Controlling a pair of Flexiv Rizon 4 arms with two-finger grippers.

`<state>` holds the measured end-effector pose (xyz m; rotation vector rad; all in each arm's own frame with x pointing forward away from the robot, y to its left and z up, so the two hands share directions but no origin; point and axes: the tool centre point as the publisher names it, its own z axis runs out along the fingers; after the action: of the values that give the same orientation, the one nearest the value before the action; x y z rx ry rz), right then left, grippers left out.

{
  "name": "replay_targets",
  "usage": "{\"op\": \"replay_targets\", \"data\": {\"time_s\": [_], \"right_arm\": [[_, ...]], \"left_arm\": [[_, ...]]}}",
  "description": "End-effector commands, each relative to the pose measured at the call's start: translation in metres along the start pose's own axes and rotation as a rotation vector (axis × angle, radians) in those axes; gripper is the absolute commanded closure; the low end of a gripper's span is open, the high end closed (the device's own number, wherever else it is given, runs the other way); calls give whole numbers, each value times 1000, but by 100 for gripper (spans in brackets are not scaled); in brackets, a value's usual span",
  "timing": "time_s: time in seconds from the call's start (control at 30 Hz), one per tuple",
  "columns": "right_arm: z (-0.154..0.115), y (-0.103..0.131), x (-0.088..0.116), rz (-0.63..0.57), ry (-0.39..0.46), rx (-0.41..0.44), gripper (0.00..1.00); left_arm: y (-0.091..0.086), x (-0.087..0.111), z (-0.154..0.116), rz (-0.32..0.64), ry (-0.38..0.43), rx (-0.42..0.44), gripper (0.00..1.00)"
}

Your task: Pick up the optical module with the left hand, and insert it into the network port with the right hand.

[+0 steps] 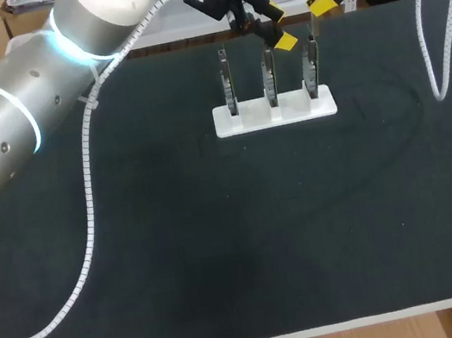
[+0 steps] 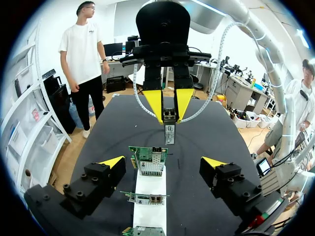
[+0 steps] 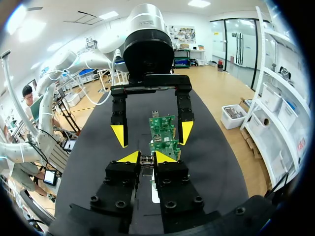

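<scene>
By white rack [image 1: 320, 105] w/ 3 cards [image 1: 270, 82], R hand [image 3: 143, 157] grips optical module [image 2: 169, 133]; L hand [image 2: 163, 163] wide open opposite.

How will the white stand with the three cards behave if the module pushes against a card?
The white stand looks small and rests on the dark table with no clamp in sight, so it would probably slide. Its network cards stand tall and thin on edge, so one may flex or lean. The optical module in the right gripper seems rigid.
</scene>
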<state>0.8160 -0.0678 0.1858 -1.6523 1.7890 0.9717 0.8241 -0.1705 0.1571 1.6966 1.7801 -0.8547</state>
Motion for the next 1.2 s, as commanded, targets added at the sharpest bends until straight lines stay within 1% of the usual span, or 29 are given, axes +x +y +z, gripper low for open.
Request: {"op": "replay_targets", "data": {"time_s": [0.03,0.37,0.63,1.2], "right_arm": [[2,6,2,-5,3,28,100],[2,-2,2,-26,21,1,100],[1,-2,4,-28,23,-11,100],[2,-7,5,-30,17,-18,100]], "left_arm": [[3,0,0,2,2,5,0],[3,0,0,2,2,5,0],[3,0,0,2,2,5,0],[3,0,0,2,2,5,0]]}}
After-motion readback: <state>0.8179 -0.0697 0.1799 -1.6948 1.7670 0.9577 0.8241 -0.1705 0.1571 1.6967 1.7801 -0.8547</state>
